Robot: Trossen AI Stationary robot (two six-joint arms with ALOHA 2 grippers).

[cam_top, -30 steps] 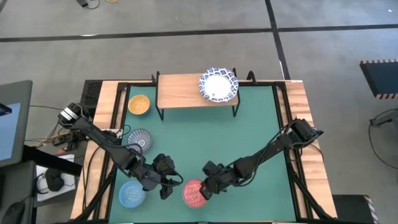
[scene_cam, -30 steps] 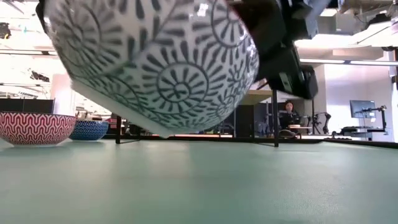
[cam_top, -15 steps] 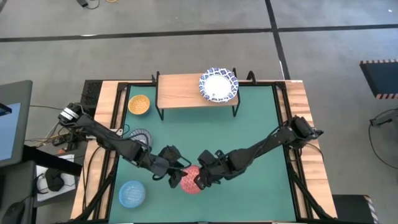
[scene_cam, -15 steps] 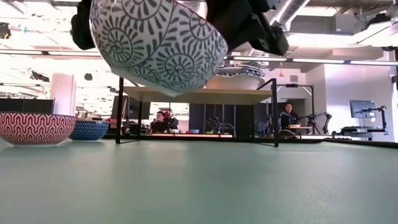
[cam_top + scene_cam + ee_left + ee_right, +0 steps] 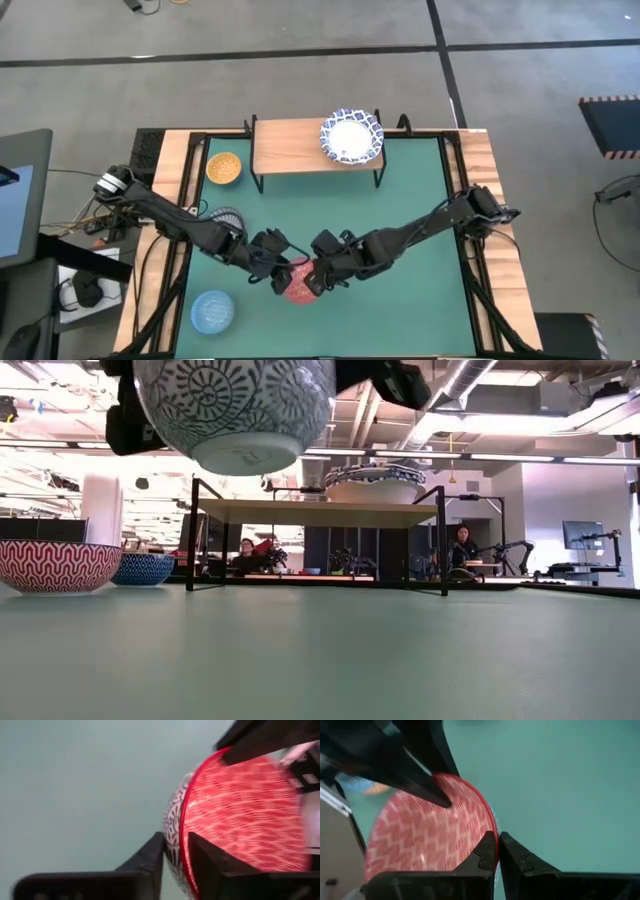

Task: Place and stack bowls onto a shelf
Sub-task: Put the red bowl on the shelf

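Observation:
A bowl, red inside and grey-patterned outside, hangs above the green table near its front middle. My left gripper is closing on its left rim and my right gripper is shut on its right rim. The shelf stands at the far edge on black legs. A white bowl with a blue rim rests on its right end. A yellow-orange bowl, a grey-patterned bowl half under my left arm, and a light blue bowl sit on the table's left side. My left gripper has the bowl's rim between its two fingers, one finger outside the wall and one inside. It comes from the table's left side. The bowl is lifted clear, foot down. My right gripper pinches the opposite rim, one finger on the red inside and one on the outer wall. It comes from the table's right side. The bowl hangs clear of the table, roughly upright.
In the low view a red zigzag bowl and a blue bowl stand on the table at the left. The shelf's left and middle are bare wood. People sit in the room beyond the table.
My right gripper has carried the bowl up and toward the table's far and left side, bringing it from tilted to roughly upright. My left gripper has moved right to meet it and is closing on its left rim.

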